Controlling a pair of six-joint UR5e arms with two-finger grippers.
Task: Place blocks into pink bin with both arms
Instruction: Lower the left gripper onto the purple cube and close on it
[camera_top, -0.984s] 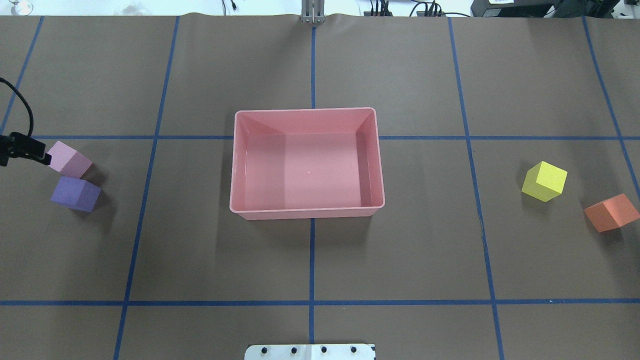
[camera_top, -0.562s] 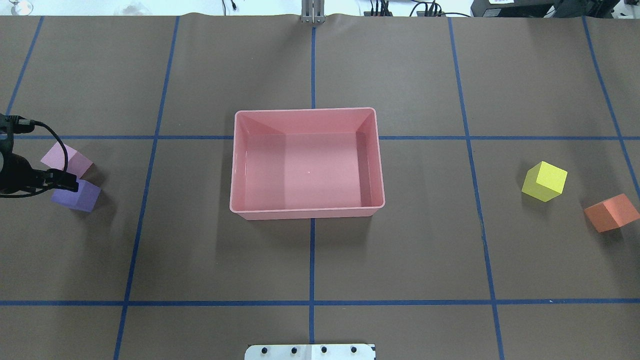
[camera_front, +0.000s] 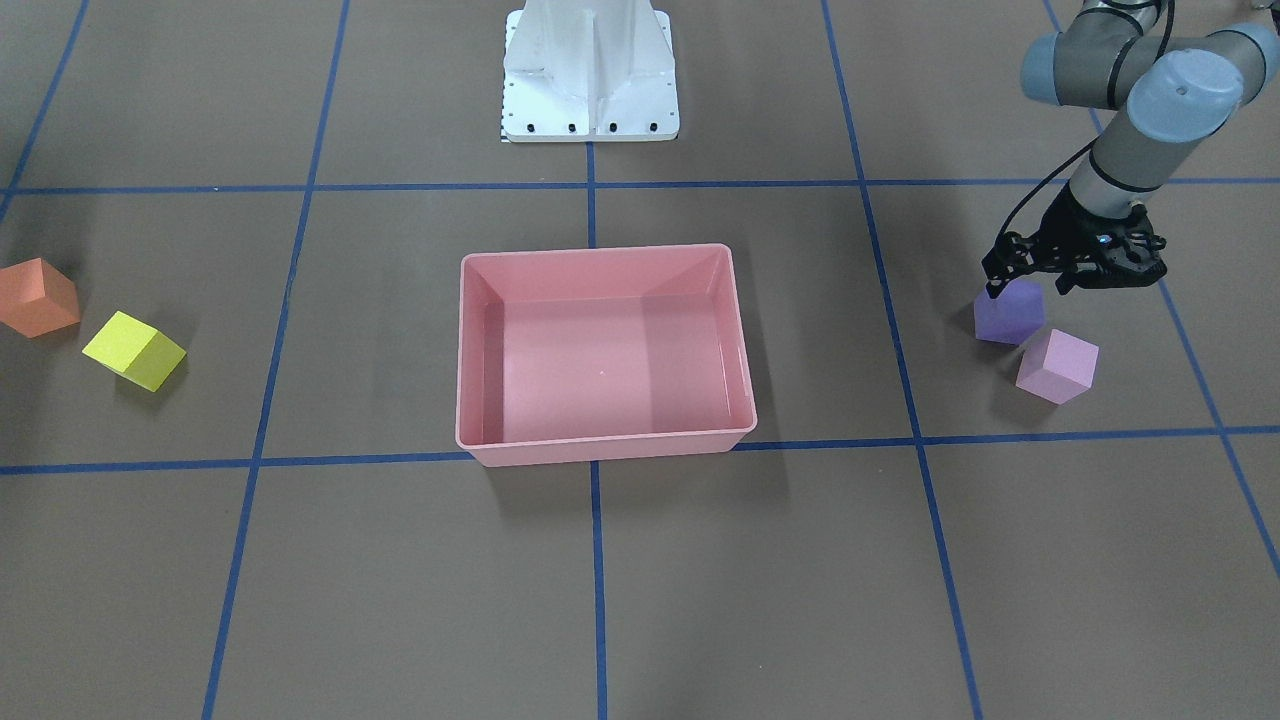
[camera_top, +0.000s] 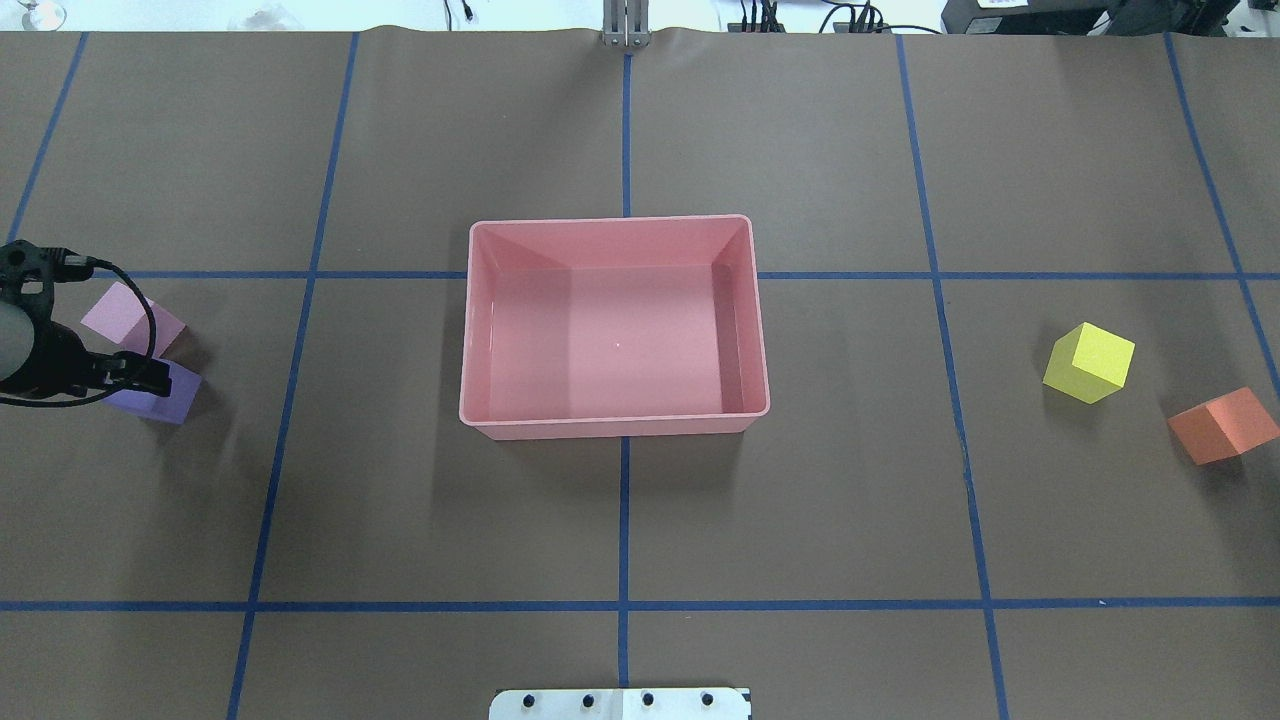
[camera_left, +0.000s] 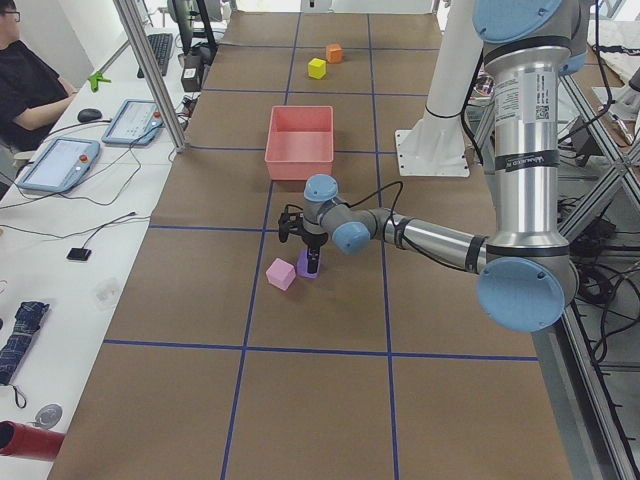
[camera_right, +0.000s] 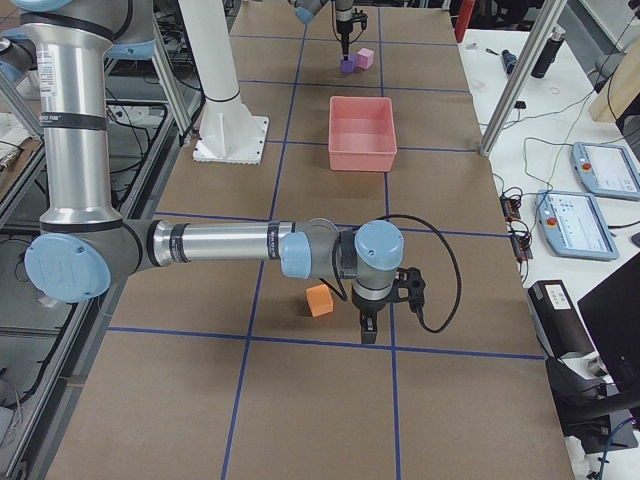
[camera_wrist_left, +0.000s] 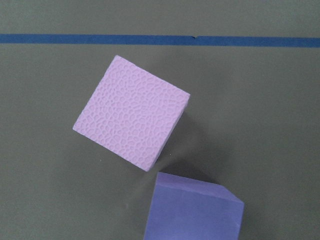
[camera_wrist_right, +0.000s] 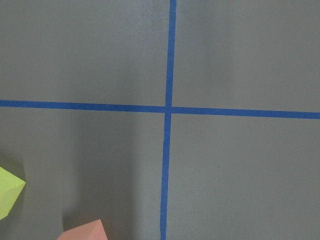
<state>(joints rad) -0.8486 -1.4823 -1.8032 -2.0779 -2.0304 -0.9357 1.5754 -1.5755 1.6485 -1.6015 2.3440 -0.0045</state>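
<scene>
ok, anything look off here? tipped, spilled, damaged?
Nothing stands out. The pink bin sits flat and intact; purple block, lilac block, yellow block and orange block rest on the table outside it. The left gripper is open over the purple block.

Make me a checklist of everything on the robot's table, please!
Surface: brown table cover with a blue tape grid.
Job's things: pink bin empty; orange block, yellow block, purple block and lilac block all on the cover, outside it.
Clutter: nothing seen.
Grippers: left gripper open over the purple block; right gripper high above the table near the orange block, jaws unclear.
Cables: left wrist cable and right wrist cable loop freely.
Surroundings: white pedestal; seated operator and tablets at a side desk.
</scene>
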